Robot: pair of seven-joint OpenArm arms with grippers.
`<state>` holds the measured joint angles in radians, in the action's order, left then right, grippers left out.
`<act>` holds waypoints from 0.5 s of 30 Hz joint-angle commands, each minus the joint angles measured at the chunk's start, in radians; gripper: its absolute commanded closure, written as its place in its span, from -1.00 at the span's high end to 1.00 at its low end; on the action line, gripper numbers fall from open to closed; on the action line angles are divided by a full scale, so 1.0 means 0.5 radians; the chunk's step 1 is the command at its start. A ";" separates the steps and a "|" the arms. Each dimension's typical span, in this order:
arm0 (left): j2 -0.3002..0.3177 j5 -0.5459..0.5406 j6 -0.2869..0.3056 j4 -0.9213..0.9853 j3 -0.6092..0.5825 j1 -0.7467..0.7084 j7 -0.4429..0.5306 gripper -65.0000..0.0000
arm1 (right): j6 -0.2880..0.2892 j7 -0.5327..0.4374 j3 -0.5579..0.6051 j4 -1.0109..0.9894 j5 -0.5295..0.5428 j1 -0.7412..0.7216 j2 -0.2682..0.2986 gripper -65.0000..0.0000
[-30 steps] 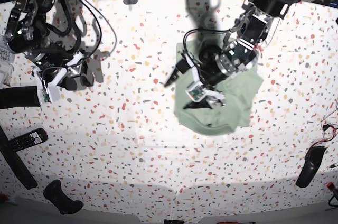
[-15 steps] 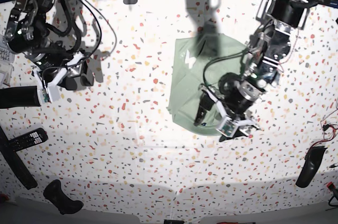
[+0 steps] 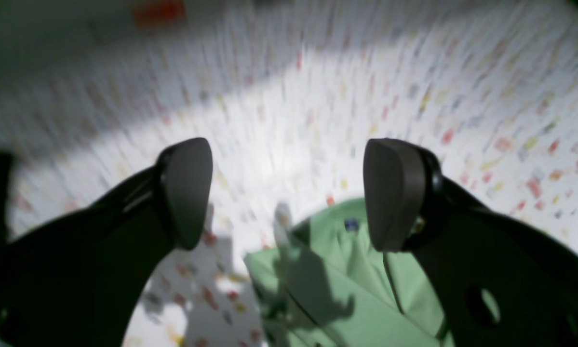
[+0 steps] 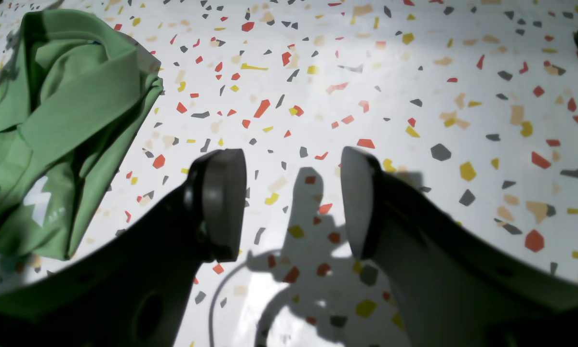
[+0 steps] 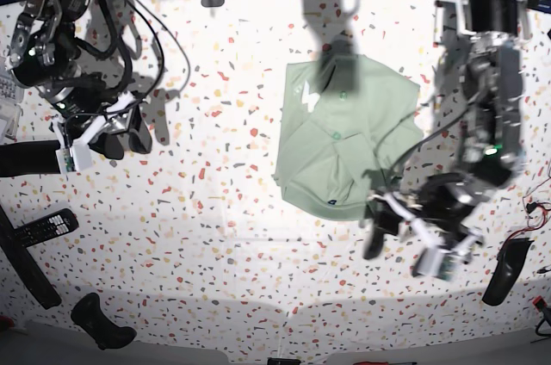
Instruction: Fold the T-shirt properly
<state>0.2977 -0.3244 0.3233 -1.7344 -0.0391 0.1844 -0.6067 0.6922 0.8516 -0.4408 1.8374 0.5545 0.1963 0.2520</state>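
Left gripper: jaws spread wide, nothing between them; it hangs over bare tabletop just off the near edge of the shirt, blurred in its wrist view.
Right gripper: jaws parted, empty, parked well away at the other side of the table.
T-shirt: lies on the speckled table in a rough rectangle, collar and button placket folded onto the body, white mark showing near the far corner.
Fold quality: edges look uneven and some cloth is bunched, so I'd judge it only part-folded.
Doing the next fold well: pinch one clean corner or hem, not a wad of layers; lift low and lay it flat so edges line up.
Risk: dragging the bundle and undoing it.
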 commanded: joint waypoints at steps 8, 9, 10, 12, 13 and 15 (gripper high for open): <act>0.290 -0.304 0.032 -0.093 0.337 -0.379 0.020 0.36 | 0.012 0.124 -0.011 0.048 0.278 0.035 0.027 -0.08; 0.306 -0.298 0.066 -0.095 0.372 -0.447 0.034 0.36 | 0.012 0.124 -0.012 0.056 0.274 0.062 0.027 -0.08; 0.315 -0.294 0.121 -0.098 0.410 -0.512 0.047 0.36 | 0.012 0.123 -0.013 0.069 0.274 0.095 0.028 -0.08; 0.314 -0.298 0.213 -0.127 0.488 -0.626 0.047 0.36 | 0.012 0.122 -0.014 0.118 0.275 0.172 0.027 -0.08; 0.314 -0.298 0.224 -0.159 0.519 -0.681 0.047 0.36 | 0.012 0.121 -0.021 0.153 0.275 0.214 0.027 -0.08; 0.314 -0.299 0.222 -0.242 0.578 -0.789 0.035 0.36 | 0.012 0.119 -0.040 0.235 0.275 0.305 0.027 -0.08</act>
<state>0.4404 -0.4648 0.4309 -1.8370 0.2432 -0.2237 -0.6151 0.6933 0.9360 -0.4530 1.9362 0.6750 0.3546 0.2520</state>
